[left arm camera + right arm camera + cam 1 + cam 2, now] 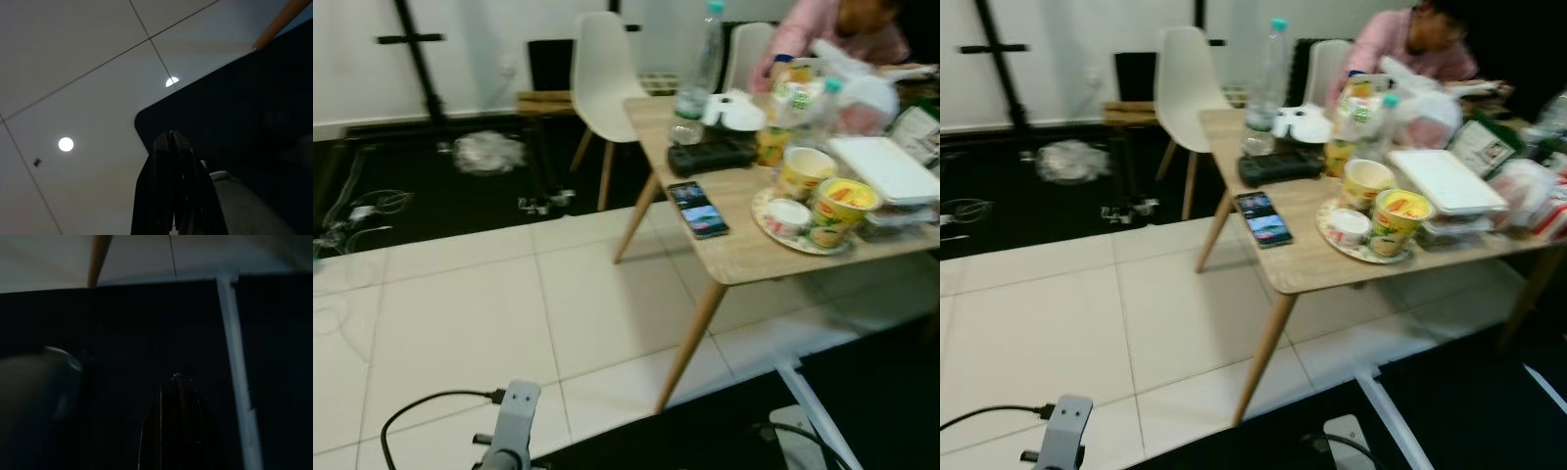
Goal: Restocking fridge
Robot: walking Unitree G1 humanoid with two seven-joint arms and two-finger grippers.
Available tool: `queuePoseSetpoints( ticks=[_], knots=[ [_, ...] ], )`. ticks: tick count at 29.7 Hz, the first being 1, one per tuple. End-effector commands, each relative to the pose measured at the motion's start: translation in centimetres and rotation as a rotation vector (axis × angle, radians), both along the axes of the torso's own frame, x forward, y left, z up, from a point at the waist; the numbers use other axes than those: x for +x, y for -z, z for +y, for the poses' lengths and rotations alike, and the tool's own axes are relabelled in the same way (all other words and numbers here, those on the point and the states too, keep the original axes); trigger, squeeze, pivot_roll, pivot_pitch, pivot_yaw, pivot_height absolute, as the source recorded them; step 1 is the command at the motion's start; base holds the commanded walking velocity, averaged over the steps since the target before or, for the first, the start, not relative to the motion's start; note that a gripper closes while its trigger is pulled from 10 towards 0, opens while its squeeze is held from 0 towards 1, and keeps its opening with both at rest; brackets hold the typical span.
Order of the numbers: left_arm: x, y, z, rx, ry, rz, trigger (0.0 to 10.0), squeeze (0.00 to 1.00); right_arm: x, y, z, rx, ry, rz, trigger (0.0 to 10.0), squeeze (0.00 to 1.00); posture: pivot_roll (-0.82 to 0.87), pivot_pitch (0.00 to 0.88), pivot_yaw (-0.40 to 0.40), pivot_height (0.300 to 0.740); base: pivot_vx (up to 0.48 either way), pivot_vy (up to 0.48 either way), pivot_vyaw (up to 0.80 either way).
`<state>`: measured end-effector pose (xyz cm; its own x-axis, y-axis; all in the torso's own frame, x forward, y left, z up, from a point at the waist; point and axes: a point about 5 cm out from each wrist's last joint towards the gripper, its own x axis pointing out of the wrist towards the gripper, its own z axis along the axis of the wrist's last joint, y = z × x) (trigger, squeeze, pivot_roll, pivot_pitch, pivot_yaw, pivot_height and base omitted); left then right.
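A light wooden table (744,259) stands ahead on the right, crowded with food. Two yellow cups (842,203) and a small white tub (790,215) sit on a plate (1347,247) near its front edge. Behind them are a white lidded box (1445,181), a tall clear water bottle (700,59) and bagged goods (1425,113). My left gripper (171,136) hangs low over white floor tiles, shut and holding nothing. My right gripper (177,378) hangs in deep shade over a black mat, fingers together.
A person (1410,44) in pink sits at the table's far end. A phone (698,209) and a black case (712,155) lie on the table's left side. A white chair (602,83) stands behind. Cables (362,211) and a plastic bag (489,152) lie on the floor at left.
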<state>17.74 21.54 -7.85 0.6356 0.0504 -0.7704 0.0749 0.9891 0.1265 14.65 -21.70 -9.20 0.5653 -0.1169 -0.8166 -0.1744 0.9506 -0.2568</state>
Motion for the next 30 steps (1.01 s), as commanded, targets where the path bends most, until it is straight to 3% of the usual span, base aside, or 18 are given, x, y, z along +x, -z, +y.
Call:
queuePoseSetpoints(
  ticks=[1, 30],
  knots=[
    [-0.01, 0.07, -0.24, -0.005, 0.008, 0.008, 10.0, 0.0, -0.3, 0.02, -0.5, -0.005, 0.016, 0.008, 10.0, 0.0, 0.03, 0.069, -0.035, 0.74, 0.0, 0.0, -0.77],
    [0.11, 0.03, -0.43, -0.009, 0.019, 0.005, 10.0, 0.0, -0.36, 0.0, -0.71, -0.008, 0.02, 0.01, 10.0, 0.0, 0.02, 0.069, -0.034, 0.74, 0.0, 0.0, -0.77]
  ],
)
